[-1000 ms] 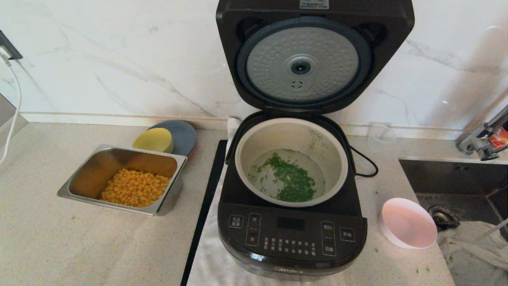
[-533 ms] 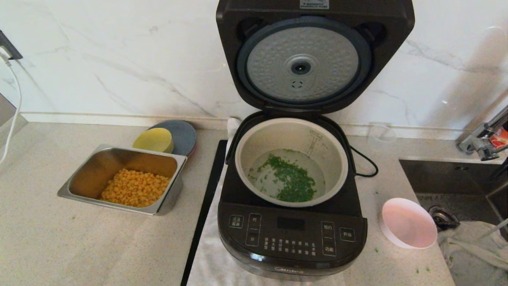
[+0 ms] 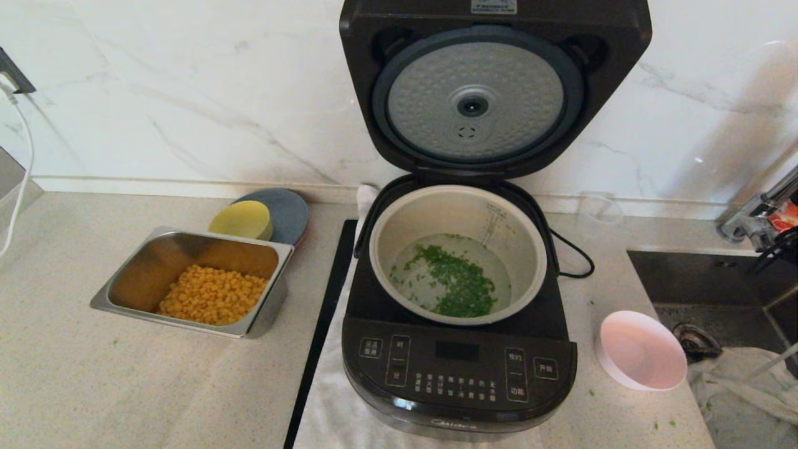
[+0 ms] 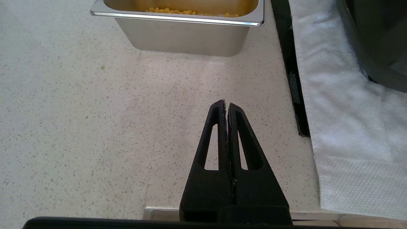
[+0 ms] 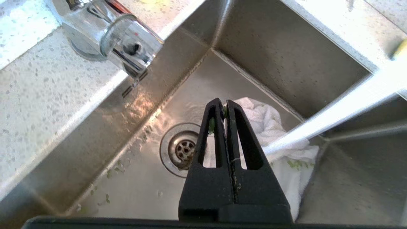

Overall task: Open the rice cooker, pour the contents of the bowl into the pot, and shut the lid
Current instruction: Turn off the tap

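The rice cooker (image 3: 458, 349) is seen standing on a white cloth (image 3: 336, 405) at the middle of the counter (image 3: 124, 386), with the lid (image 3: 492, 87) swung fully up against the marble wall, its dimpled silver underside facing forward. The pot (image 3: 458, 249) is seated in the cooker body; chopped green herbs (image 3: 461, 287) are spread across its bottom, mostly toward the front. The bowl (image 3: 642, 350) is set down on the counter just to the right of the cooker, tilted slightly, its pinkish inside showing no herbs. A few green bits are scattered on the counter around it. To the left of the cooker, well apart, a steel tray (image 3: 124, 274) with corn kernels (image 3: 212, 302) is placed, with a yellow dish (image 3: 242, 219) and a grey plate (image 3: 290, 209) just behind it. The left claw (image 4: 226, 105) is held low over bare counter in front of the tray, fingers pressed together, nothing between them. The right claw (image 5: 224, 103) is held above the sink (image 5: 286, 47), over the drain (image 5: 181, 149) and a white rag (image 5: 270, 124), beside the tap (image 5: 120, 38); its fingers are closed tight, empty, with green scraps stuck near the tips. Herb bits are also seen on the sink floor.
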Motion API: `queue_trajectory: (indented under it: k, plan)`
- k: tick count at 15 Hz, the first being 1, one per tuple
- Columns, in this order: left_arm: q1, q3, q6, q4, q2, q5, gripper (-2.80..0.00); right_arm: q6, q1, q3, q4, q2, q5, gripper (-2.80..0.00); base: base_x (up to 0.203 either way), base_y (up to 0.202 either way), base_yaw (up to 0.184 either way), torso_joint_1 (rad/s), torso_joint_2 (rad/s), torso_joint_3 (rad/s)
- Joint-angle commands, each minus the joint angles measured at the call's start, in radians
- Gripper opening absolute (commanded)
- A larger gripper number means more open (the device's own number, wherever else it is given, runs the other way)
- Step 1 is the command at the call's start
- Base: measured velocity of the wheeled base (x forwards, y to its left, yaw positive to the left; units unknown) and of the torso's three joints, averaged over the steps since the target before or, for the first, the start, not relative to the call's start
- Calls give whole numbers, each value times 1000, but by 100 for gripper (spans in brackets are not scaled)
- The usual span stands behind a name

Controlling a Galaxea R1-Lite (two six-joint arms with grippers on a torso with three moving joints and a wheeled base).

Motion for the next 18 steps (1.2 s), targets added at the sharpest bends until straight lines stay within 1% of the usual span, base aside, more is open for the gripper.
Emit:
queue_trajectory:
  k: [1,4,8,18]
  plan:
    - [0,0,1,0,-1,0,-280,3,5,-42,-2,43,-14,-280,0,0,0,0,0,0]
    - [0,0,1,0,-1,0,-280,1,6,-109,-1,79,-18,-280,0,0,0,0,0,0]
    - [0,0,1,0,-1,0,-280,-1,12,-201,-1,136,-45,-280,0,0,0,0,0,0]
    - [0,0,1,0,-1,0,-280,-1,19,-371,-1,261,-61,-280,0,0,0,0,0,0]
